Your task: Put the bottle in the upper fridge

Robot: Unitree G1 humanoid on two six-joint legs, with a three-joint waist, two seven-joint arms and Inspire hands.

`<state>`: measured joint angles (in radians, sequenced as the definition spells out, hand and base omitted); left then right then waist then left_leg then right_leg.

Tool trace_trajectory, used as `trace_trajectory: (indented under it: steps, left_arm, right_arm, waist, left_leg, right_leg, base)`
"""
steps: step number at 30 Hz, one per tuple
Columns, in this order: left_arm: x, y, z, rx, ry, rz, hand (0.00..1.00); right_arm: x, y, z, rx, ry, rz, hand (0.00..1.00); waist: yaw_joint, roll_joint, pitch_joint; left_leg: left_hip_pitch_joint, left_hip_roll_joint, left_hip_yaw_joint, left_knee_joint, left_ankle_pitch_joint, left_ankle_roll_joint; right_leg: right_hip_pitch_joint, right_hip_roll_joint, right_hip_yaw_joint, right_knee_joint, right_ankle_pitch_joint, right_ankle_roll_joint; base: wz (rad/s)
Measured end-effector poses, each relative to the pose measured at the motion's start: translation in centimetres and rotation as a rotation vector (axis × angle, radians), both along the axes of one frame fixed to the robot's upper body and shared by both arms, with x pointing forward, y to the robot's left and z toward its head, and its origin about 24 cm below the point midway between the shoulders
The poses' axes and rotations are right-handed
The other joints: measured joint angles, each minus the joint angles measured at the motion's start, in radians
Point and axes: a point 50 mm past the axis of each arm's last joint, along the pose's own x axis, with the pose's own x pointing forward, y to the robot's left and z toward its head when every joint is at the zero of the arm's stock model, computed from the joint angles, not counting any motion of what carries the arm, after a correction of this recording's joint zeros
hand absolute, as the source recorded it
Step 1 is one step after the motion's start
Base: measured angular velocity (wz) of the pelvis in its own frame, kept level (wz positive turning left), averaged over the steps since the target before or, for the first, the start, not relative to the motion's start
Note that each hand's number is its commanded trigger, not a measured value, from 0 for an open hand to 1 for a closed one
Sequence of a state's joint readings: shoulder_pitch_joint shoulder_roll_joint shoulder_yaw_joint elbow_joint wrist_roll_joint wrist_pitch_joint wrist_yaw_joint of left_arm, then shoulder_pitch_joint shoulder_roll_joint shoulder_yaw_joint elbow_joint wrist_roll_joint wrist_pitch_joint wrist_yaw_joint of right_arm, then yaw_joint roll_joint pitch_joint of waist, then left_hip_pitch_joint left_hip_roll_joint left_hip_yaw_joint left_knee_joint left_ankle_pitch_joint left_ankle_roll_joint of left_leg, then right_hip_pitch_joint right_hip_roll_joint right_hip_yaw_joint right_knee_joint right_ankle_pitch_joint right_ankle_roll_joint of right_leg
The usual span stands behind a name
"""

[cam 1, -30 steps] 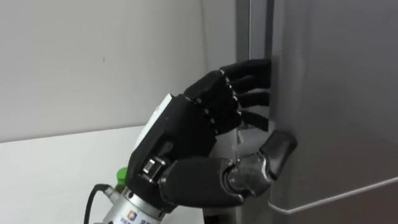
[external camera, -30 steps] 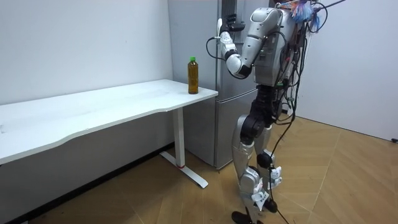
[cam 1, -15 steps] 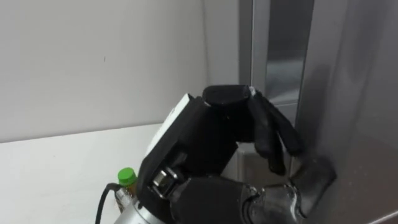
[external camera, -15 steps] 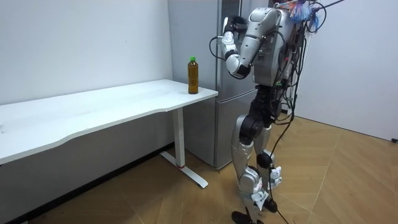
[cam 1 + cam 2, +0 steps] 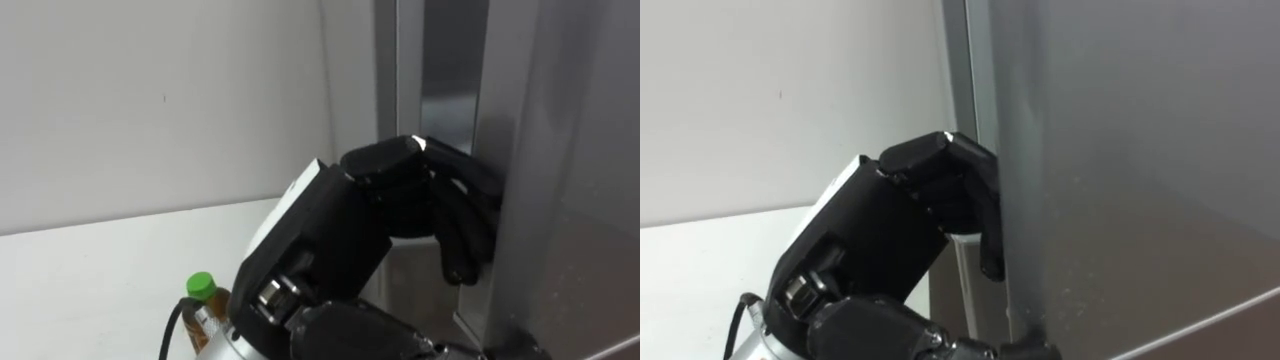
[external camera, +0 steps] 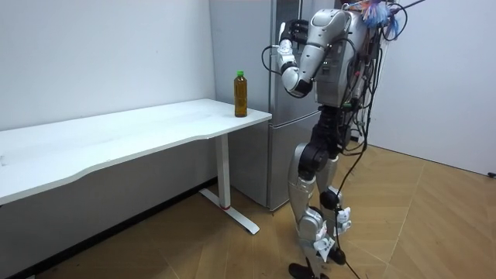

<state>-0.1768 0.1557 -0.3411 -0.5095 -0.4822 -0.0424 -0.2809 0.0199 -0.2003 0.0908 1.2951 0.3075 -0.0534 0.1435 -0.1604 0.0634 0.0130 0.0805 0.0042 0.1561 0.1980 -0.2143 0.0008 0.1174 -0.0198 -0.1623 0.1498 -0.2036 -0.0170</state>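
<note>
White table [image 6: 116, 136], bottle [image 6: 241, 94] upright near its corner

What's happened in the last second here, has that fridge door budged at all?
Yes. The left hand, its fingers hooked round the edge of the upper fridge door, has pulled that edge toward the robot, and a gap has opened beside it. The bottle stays upright on the white table, and the robot stands where it did, in front of the fridge.

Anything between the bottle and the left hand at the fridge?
Nothing: in the room view only the table's bare end and open air separate the bottle from the left hand, hooked on the fridge door.
</note>
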Motion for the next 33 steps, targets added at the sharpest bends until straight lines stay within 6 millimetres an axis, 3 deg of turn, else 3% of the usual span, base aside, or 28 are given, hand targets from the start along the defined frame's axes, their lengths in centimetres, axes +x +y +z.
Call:
trace_trajectory:
  steps: [10, 16, 25, 27, 33]
  left_arm:
    - [0.0, 0.0, -0.1, 0.003, 0.001, -0.013, 0.00]
    - [-0.1, -0.1, -0.2, 0.008, 0.005, -0.027, 0.00]
    - [-0.3, -1.0, -0.4, 0.022, -0.006, -0.101, 0.00]
    - [-0.6, -1.5, -0.5, 0.030, -0.011, -0.134, 0.00]
    - [-1.2, -2.9, 0.0, 0.068, -0.060, -0.237, 0.00]
  right_arm:
    - [-0.3, 0.0, -0.1, 0.010, -0.001, -0.033, 0.00]
    - [-0.6, 0.0, 0.0, 0.024, -0.012, -0.083, 0.00]
    - [-1.0, -0.5, 0.0, 0.030, -0.017, -0.122, 0.00]
    - [-1.1, -0.7, 0.1, 0.023, -0.017, -0.123, 0.00]
    - [-1.1, -0.9, 0.1, 0.019, -0.018, -0.123, 0.00]
  waist:
    - [-0.003, -0.005, -0.0015]
    - [-0.009, -0.006, -0.0023]
    - [-0.074, -0.003, -0.0036]
    - [-0.095, 0.010, -0.0041]
    - [-0.112, 0.020, -0.0045]
  left_leg:
    - [0.022, 0.002, 0.036, -0.010, 0.000, 0.000]
    - [0.019, 0.006, 0.067, -0.009, 0.000, 0.000]
    - [0.019, 0.012, 0.118, 0.000, -0.005, 0.008]
    - [0.017, 0.016, 0.121, -0.001, -0.016, 0.025]
    - [0.020, 0.022, 0.148, -0.014, -0.017, 0.025]
  right_leg:
    - [0.004, 0.000, 0.025, 0.003, 0.001, 0.002]
    - [-0.020, 0.003, 0.076, 0.020, 0.003, 0.004]
    - [-0.036, 0.005, 0.132, 0.019, 0.012, 0.017]
    - [-0.044, 0.010, 0.138, 0.021, 0.014, 0.018]
    - [-0.065, 0.021, 0.180, 0.020, 0.026, 0.019]
  base:
    - [-0.08]
    - [-0.17]
    - [-0.14]
    - [-0.13]
    - [-0.22]
